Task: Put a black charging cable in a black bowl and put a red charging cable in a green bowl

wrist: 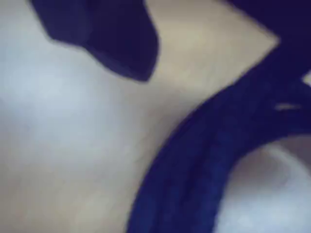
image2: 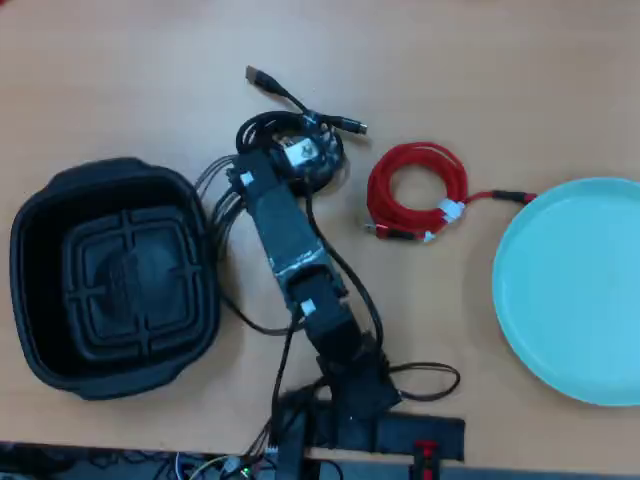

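The black charging cable [image2: 252, 128] lies coiled on the table at upper centre of the overhead view, its two plug ends pointing up and to the right. My gripper [image2: 305, 155] hangs right over this coil and hides its middle. In the blurred wrist view the black cable [wrist: 194, 160] curves as a dark band across the lower right. One dark finger [wrist: 116, 43] sits at top left with bare table beside it, so the gripper [wrist: 209, 53] looks open and holds nothing. The red charging cable [image2: 420, 153] lies coiled right of the gripper. The black bowl [image2: 40, 220] stands far left, the green bowl [image2: 570, 290] far right.
The arm's base [image2: 370, 425] and its own black wires [image2: 225, 195] take up the lower centre of the table. The wires run close to the black bowl's right rim. A pale blurred shape [wrist: 272, 194] fills the wrist view's lower right corner.
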{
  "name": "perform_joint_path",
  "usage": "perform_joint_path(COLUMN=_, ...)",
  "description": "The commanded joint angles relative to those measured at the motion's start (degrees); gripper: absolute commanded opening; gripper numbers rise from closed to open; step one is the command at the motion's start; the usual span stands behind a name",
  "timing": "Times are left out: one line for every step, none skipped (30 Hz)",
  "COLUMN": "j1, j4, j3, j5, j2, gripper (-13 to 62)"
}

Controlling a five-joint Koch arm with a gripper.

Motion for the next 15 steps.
perform_joint_path(j1=-1.05, j4=0.44, j3=-6.15, j5=2.11, j2=-1.23, gripper=58.6)
perform_joint_path(j1=-1.05, j4=0.62, j3=-6.77, j5=2.11, j2=-1.67, gripper=58.6)
perform_joint_path(j1=-1.05, j4=0.88, j3=-7.03, j5=2.11, j2=-1.93, gripper=58.6)
perform_joint_path(j1=-0.97, j4=1.05, j3=-7.03, j5=2.11, j2=-2.02, gripper=58.5)
perform_joint_path(j1=-0.88, j4=1.23, j3=-6.77, j5=2.11, j2=-2.11, gripper=58.5)
perform_joint_path(j1=-0.79, j4=1.32, j3=-6.59, j5=2.11, j2=-2.11, gripper=58.5)
perform_joint_path(j1=-0.62, j4=1.32, j3=-6.42, j5=2.11, j2=-2.29, gripper=58.5)
perform_joint_path(j1=-0.44, j4=1.41, j3=-6.24, j5=2.20, j2=-2.55, gripper=58.5)
perform_joint_path(j1=-0.26, j4=1.41, j3=-5.98, j5=2.37, j2=-2.90, gripper=58.5)
perform_joint_path(j1=0.00, j4=1.49, j3=-5.54, j5=3.08, j2=-3.08, gripper=58.5)
perform_joint_path(j1=0.53, j4=1.58, j3=-5.19, j5=4.39, j2=-3.08, gripper=58.5)
perform_joint_path(j1=1.05, j4=1.58, j3=-5.01, j5=6.06, j2=-3.08, gripper=58.4)
perform_joint_path(j1=1.41, j4=1.58, j3=-4.92, j5=7.73, j2=-2.99, gripper=58.5)
perform_joint_path(j1=1.58, j4=1.76, j3=-4.66, j5=9.40, j2=-3.08, gripper=58.4)
perform_joint_path(j1=1.76, j4=1.93, j3=-4.48, j5=10.90, j2=-3.16, gripper=58.4)
